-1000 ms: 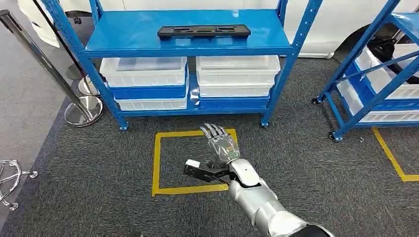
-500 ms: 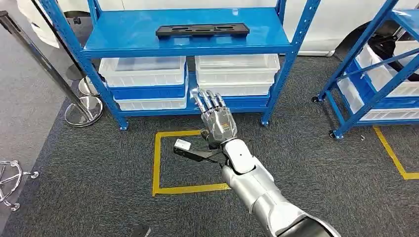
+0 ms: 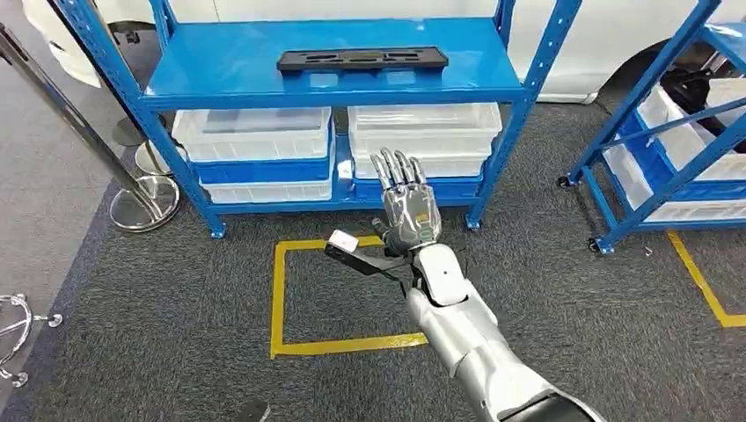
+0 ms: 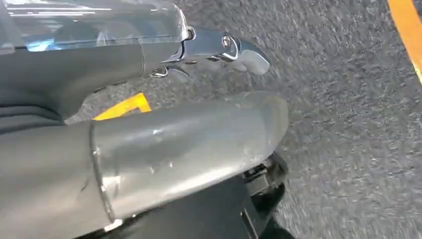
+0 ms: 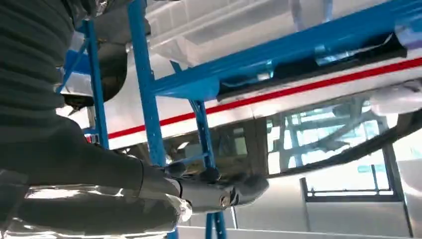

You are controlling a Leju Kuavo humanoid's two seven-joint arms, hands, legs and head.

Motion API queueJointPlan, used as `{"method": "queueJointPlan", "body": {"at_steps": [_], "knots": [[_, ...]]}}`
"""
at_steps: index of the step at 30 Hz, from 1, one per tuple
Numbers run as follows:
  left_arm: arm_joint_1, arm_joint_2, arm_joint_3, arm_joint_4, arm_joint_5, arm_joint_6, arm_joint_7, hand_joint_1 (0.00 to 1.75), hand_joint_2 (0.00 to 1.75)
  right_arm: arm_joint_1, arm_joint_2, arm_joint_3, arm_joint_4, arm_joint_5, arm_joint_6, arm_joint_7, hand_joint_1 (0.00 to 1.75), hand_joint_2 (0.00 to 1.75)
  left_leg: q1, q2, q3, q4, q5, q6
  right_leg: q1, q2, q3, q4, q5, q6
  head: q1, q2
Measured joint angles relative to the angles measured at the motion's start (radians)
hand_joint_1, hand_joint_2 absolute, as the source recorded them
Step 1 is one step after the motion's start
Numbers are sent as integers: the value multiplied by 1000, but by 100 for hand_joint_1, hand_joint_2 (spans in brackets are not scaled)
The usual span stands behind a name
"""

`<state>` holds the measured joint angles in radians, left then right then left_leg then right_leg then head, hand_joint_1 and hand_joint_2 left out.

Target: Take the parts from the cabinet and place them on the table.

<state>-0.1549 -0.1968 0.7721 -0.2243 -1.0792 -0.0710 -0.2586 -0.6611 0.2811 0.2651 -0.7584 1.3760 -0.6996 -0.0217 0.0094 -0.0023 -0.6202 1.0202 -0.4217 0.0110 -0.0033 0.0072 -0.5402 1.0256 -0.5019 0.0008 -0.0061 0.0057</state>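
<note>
Black part (image 3: 362, 60) on shelf beyond right hand (image 3: 407, 207)

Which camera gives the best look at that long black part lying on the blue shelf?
The head view. There the black part lies whole along the top of the blue shelf, seen from above, beyond the raised right robot hand. The right wrist view catches blue shelf posts from below; the left wrist view faces carpet.

Centre frame, the silver right hand (image 3: 406, 204) hangs with fingers spread over dark grey carpet (image 3: 545, 281), open floor to its right and below. Straight ahead, the blue metal shelving rack (image 3: 334, 83) bars the way, its lower tier packed with white plastic bins (image 3: 424, 132). The blue top shelf has bare room around the long black part (image 3: 362, 59). Far right, a second blue rack (image 3: 669, 167).
</note>
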Motion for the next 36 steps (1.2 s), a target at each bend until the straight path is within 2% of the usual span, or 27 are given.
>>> {"method": "queueJointPlan", "body": {"at_steps": [2, 5, 6, 7, 8, 10, 11, 12, 14, 16, 17, 18, 19, 21, 22, 23, 24, 25, 27, 28, 29, 30, 31, 33, 34, 35, 36], "knots": [[-2, -1, -3, 0, 0, -2, -1, 0, 0, -2, -2, -8, 2, 9, 0, 3, 0, 175, 6, 0, 24, -15, -6, 13, -2, -2, -22, 59, -14, 9, 1, 0], [-7, -2, -6, 0, 0, -3, -1, 0, 0, 2, -8, -19, 8, 12, 0, 7, 0, 175, 5, -1, 39, -15, -23, 22, -3, -2, -163, 263, -94, 18, 1, 0], [-6, -2, -6, 0, 0, -3, -1, 0, 0, 6, -11, -21, 12, 12, 0, 9, 0, 175, 4, -1, 47, -15, -30, 23, -4, -2, -201, 300, -96, 17, 1, 0], [-4, -2, -6, 0, 0, -2, -1, 0, 0, 9, -13, -23, 15, 12, 0, 11, 0, 175, 3, -2, 58, -15, -37, 23, -3, -2, -213, 287, -68, 14, 1, 0], [-4, -2, -6, 0, 0, -3, -1, 0, 0, 9, -14, -24, 18, 14, 0, 13, 0, 175, 1, -3, 70, -15, -46, 22, -3, -2, -204, 239, -18, 10, 1, 0], [-6, -3, -8, 2, -2, -3, -1, 0, 0, 8, -17, -26, 21, 21, 0, 21, 0, 175, -1, -3, 100, -16, -66, 18, 2, -2, -144, 63, 110, -5, 1, 0], [-5, -6, -8, 4, -2, -3, -1, 0, 0, 9, -21, -27, 23, 22, 0, 22, 0, 175, -1, -3, 104, -17, -75, 15, 8, -3, -130, 20, 130, -14, 2, 0], [-9, -6, -8, 5, -3, -3, -2, 0, 0, 7, -23, -29, 26, 23, 0, 22, 0, 175, -3, -5, 107, -17, -79, 8, 14, -6, -129, 3, 92, -16, -1, 0], [-11, -6, -9, 5, -3, -3, -1, 0, 0, 9, -24, -31, 27, 23, 0, 22, 0, 175, -2, -5, 105, -20, -84, 1, 16, -6, -125, 5, 103, -21, 2, 0], [-11, -7, -11, 5, -3, -3, -1, 0, 0, 14, -28, -36, 27, 22, 0, 23, 0, 175, -5, -3, 124, -21, -86, -10, 12, -4, -115, -5, 99, -33, 1, 0], [-11, -6, -12, 5, -3, -3, -1, 0, 0, 14, -28, -37, 27, 22, -1, 23, 0, 175, -4, -3, 117, -11, -95, -14, 4, -2, -97, -13, 99, -35, 2, 0], [-12, -6, -13, 5, -4, -3, -2, 0, 0, 13, -30, -39, 27, 20, 0, 23, 0, 175, -1, -3, 104, 35, -90, -19, 4, -1, -84, -18, 95, -42, 1, 0], [-14, -6, -13, 5, -6, -4, -2, 0, 0, 11, -31, -40, 27, 19, 0, 22, 0, 175, -1, -3, 61, 112, -103, -22, 3, -2, -76, -19, 88, -48, 0, 0], [-13, -6, -14, 5, -6, -4, -2, 0, 0, 16, -31, -44, 27, 14, 0, 21, 0, 175, 3, -2, -33, 249, -161, -33, 3, -2, -60, -19, 71, -49, 1, 0], [-11, -6, -14, 5, -6, -4, -2, 0, 0, 18, -31, -45, 29, 12, 0, 20, 0, 175, 3, -2, -68, 285, -187, -35, 3, -1, -51, -19, 63, -49, 1, 0], [-9, -6, -14, 6, -6, -4, -1, 0, 0, 20, -31, -46, 29, 10, 0, 20, 0, 175, 4, -2, -86, 284, -186, -36, 3, 0, -39, -18, 54, -48, 1, 0], [-8, -6, -14, 5, -6, -4, -1, 0, 0, 21, -31, -47, 30, 8, 0, 19, 0, 175, 4, -2, -85, 248, -160, -35, 2, 2, -25, -18, 44, -46, 1, 0], [-8, -5, -14, 5, -6, -4, -1, 0, 0, 20, -31, -48, 30, 8, 0, 18, 0, 175, 4, -2, -66, 171, -101, -33, 3, 3, -8, -18, 32, -43, 1, 0], [-8, -4, -14, 6, -6, -4, -1, 0, 0, 20, -31, -48, 31, 6, 0, 17, 0, 175, 2, 0, -24, 6, 44, -17, 3, 2, 13, -19, 10, -36, 1, 0], [-8, -4, -14, 6, -6, -4, 0, 0, 0, 19, -31, -50, 34, 6, 0, 17, 0, 175, -7, 0, -29, -9, 19, -11, 7, 4, 21, -11, 2, -29, 1, 0], [-13, -4, -14, 6, -6, -4, 0, 0, 0, 17, -31, -51, 35, 5, 0, 16, 0, 175, -8, 0, -23, -7, 14, -6, 7, 4, 15, -15, -3, -22, 1, 0], [-11, -3, -14, 6, -6, -4, 0, 0, 0, 18, -31, -51, 35, 4, 0, 11, 0, 175, -9, -2, -23, -10, 25, 2, 6, 4, 24, -15, -4, -14, 1, 0], [-10, -3, -14, 6, -6, -3, 0, 0, 0, 17, -31, -51, 35, 3, 0, 11, 0, 175, -7, -2, -16, -14, 21, 10, 7, 4, 25, -7, 1, -9, 2, 0], [-10, -4, -14, 6, -6, -4, 0, 0, 0, 13, -30, -51, 35, 2, -1, 11, 0, 175, -1, -3, 13, -25, 18, 20, 3, 2, 25, 20, -14, 0, 2, 0], [-13, -4, -14, 6, -6, -4, -1, 0, 0, 7, -30, -51, 36, 2, 0, 11, 0, 175, 0, -3, 20, -25, 12, 27, 3, 0, -4, 73, -31, 8, 2, 0], [-15, -4, -14, 6, -6, -4, -1, 0, 0, 4, -30, -51, 36, 2, 0, 11, 0, 175, 0, -3, 25, -25, 7, 30, -1, 0, -49, 141, -58, 14, 2, 0], [-15, -4, -14, 6, -6, -4, -1, 0, 0, 5, -31, -51, 37, 2, 0, 11, 0, 175, 0, -3, 30, -25, 0, 31, -3, 0, -104, 218, -93, 15, 2, 0]]}}
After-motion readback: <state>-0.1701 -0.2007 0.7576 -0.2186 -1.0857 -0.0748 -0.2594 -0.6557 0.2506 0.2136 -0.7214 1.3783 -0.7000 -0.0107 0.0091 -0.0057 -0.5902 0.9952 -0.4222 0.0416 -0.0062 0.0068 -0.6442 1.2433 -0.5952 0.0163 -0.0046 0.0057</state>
